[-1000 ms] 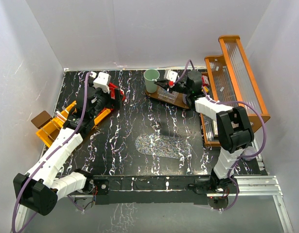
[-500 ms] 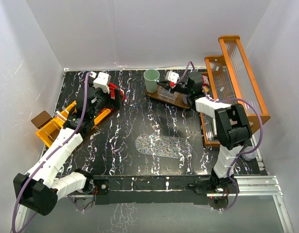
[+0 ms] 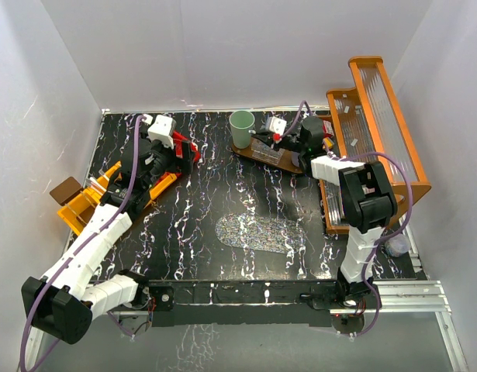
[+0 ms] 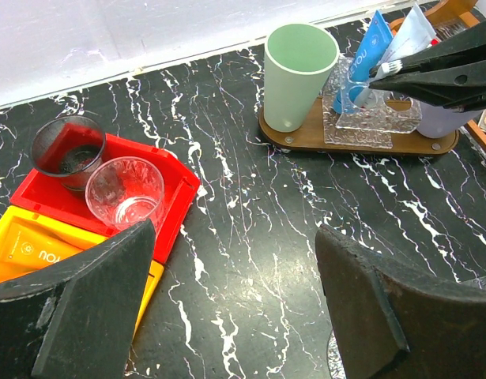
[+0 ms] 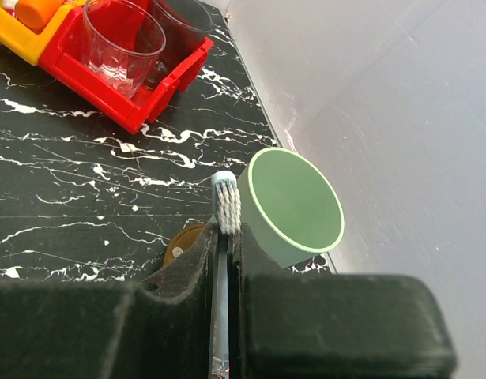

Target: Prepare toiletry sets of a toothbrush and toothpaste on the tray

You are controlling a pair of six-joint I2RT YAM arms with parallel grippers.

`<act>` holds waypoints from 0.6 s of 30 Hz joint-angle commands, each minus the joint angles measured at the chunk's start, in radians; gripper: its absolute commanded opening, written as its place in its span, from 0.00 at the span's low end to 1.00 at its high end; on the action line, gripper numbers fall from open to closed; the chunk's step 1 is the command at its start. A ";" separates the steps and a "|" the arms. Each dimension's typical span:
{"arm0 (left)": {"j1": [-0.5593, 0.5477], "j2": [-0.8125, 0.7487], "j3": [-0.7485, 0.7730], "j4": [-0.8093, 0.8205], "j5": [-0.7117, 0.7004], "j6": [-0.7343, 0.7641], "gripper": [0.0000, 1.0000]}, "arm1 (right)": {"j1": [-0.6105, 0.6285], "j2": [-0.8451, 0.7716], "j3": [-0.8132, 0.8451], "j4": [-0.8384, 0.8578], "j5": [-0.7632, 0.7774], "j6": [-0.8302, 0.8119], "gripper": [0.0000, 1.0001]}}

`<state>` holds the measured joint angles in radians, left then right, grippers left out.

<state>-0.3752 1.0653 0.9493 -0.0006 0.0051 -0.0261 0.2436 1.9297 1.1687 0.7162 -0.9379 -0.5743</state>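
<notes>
My right hand (image 5: 224,245) is pinched shut on the slim toothbrush (image 5: 225,199). Its white bristled head pokes up between my black fingers, just beside the round rim of the matte green cup (image 5: 294,201). That cup stands at one end of the oval wooden tray (image 4: 302,140), next to a clear plastic rack holding a tapered blue tube (image 4: 367,51). My left hand (image 4: 235,237) hangs wide open and empty over the black marbled bench (image 4: 250,197), near a red plastic bin (image 4: 175,178) with a faceted tumbler (image 4: 124,193) in it.
</notes>
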 commanded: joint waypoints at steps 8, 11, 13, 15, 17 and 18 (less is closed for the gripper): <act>0.006 -0.015 0.001 0.027 -0.002 -0.002 0.81 | -0.022 0.042 0.006 0.129 -0.042 -0.001 0.00; 0.007 -0.018 0.001 0.027 0.000 -0.002 0.81 | -0.024 0.050 0.003 0.134 -0.050 -0.010 0.00; 0.007 -0.017 0.000 0.028 0.000 -0.003 0.81 | -0.026 0.051 0.003 0.134 -0.056 -0.004 0.00; 0.006 -0.016 0.000 0.028 0.001 -0.003 0.81 | -0.027 0.054 0.002 0.134 -0.053 -0.002 0.00; 0.007 -0.017 0.000 0.028 0.003 -0.004 0.81 | -0.029 0.059 0.002 0.134 -0.054 -0.001 0.00; 0.007 -0.018 0.000 0.028 0.003 -0.004 0.81 | -0.029 0.062 0.002 0.134 -0.053 -0.001 0.00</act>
<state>-0.3748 1.0653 0.9485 -0.0006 0.0055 -0.0277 0.2207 1.9892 1.1675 0.7738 -0.9749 -0.5735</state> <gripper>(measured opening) 0.813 0.034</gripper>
